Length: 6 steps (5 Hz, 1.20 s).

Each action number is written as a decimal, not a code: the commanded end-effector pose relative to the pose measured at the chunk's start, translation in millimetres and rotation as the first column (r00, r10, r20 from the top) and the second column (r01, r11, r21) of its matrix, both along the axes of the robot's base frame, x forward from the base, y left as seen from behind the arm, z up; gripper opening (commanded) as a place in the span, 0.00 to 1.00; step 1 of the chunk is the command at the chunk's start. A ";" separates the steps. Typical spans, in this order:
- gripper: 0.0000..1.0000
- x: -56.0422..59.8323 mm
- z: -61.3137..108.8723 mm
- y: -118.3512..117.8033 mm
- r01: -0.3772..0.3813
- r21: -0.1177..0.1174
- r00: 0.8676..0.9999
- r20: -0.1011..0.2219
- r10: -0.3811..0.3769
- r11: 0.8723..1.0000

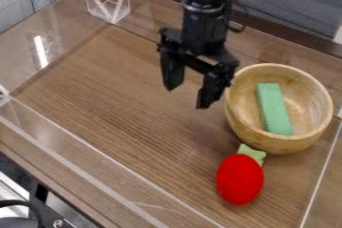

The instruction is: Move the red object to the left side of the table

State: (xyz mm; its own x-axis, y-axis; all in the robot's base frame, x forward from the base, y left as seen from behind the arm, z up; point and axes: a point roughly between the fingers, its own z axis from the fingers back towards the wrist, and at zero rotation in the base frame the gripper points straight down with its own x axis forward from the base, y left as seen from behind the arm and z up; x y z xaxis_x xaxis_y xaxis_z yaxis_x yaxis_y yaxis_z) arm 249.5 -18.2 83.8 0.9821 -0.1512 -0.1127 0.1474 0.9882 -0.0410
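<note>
**Ana:** Red object (242,178) is what we must find, but let us go from the biggest thing to the smallest. What is the biggest?

**Ben:** It is the table (107,92), brown with wood grain, and it has low clear walls along its edges. I will use the wooden bowl (243,122) as the landmark for every place. The table surface goes far out to the picture-left of the bowl.

**Ana:** And the arm?

**Ben:** The black gripper (190,84) hangs just to the picture-left of the bowl, pointing down, above the wood. Its two fingers (171,72) stand spread apart, and between them I see only the table. It is pinching nothing.

**Ana:** What about the bowl itself?

**Ben:** It is round, of pale wood, and it stands upright. Inside it lies a green rectangular block (274,107), leaning along the inner wall.

**Ana:** Now the small one.

**Ben:** The red object lies on the table just in front of the bowl, toward the camera. Its pale green stem end points at the bowl and is very near its outer wall; I cannot tell if they touch. It is well apart from the gripper.
</note>
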 end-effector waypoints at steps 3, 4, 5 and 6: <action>1.00 -34.1 22.0 -40.6 0.072 -0.024 0.994 0.086 -0.070 0.997; 1.00 -45.0 12.0 -60.8 0.123 -0.035 0.987 0.113 -0.118 0.992; 1.00 -52.7 -0.4 -73.3 0.161 -0.042 0.978 0.141 -0.154 0.986; 1.00 -43.1 -16.8 -80.1 0.137 -0.054 0.977 0.174 -0.126 0.989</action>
State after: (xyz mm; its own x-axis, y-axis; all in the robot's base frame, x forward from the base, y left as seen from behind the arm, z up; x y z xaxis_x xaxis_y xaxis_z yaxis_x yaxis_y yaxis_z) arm 203.8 -94.9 61.9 0.9605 -0.2747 0.0448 0.2772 0.9587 -0.0644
